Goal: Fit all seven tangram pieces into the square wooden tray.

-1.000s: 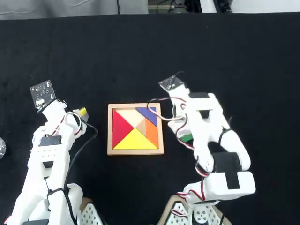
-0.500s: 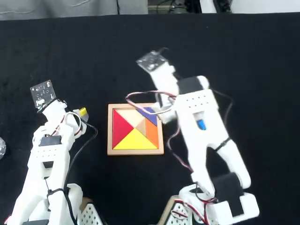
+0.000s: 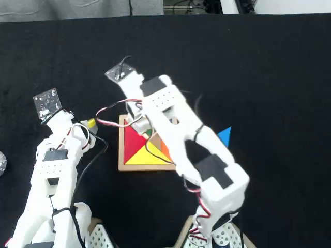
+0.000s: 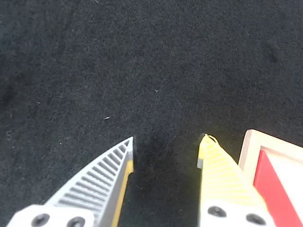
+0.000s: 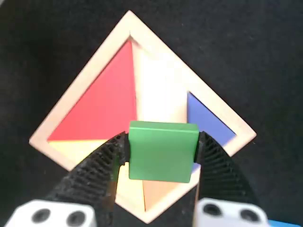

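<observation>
Risk: your right gripper (image 5: 162,142), clamped on the green square (image 5: 162,153) over the tray (image 5: 188,78), may release it skewed, perched on the red triangle (image 5: 104,99).

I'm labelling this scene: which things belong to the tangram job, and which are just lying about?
Job: wooden tray; green square in right gripper; red triangle, yellow triangle in the tray; light blue triangle on the table.
Lying about: small grey object at the table's left edge.

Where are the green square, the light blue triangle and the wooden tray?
green square (image 5: 163,151), right wrist view, centre of its face
light blue triangle (image 3: 224,137), high view, its middle
wooden tray (image 5: 129,23), right wrist view, corner rim
</observation>
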Action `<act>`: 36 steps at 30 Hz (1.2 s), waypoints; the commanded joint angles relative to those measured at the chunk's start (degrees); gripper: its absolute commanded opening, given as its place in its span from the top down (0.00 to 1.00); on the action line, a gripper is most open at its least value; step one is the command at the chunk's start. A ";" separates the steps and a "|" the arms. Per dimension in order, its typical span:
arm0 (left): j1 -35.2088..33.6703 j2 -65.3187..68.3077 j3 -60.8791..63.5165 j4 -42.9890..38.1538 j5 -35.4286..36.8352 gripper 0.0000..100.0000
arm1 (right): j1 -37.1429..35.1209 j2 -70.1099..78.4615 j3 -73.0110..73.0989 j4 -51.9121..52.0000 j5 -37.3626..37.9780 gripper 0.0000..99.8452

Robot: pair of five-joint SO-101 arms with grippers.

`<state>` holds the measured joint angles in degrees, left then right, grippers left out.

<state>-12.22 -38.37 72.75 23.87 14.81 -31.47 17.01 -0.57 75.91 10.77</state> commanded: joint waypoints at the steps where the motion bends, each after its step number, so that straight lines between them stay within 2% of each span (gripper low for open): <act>1: 0.75 -1.05 -0.66 -0.97 -0.35 0.78 | -0.79 2.07 -3.03 -2.64 -1.67 0.82; 29: 0.75 -1.05 -0.66 -0.97 -0.35 0.78 | -0.88 4.88 -1.54 -5.27 0.44 0.82; 36: 0.75 -1.05 -0.66 -0.97 -0.35 0.78 | -0.88 4.88 -1.19 -4.92 2.02 0.75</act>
<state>-12.22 -38.37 72.75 23.87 14.81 -31.56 22.37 -0.66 71.60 12.09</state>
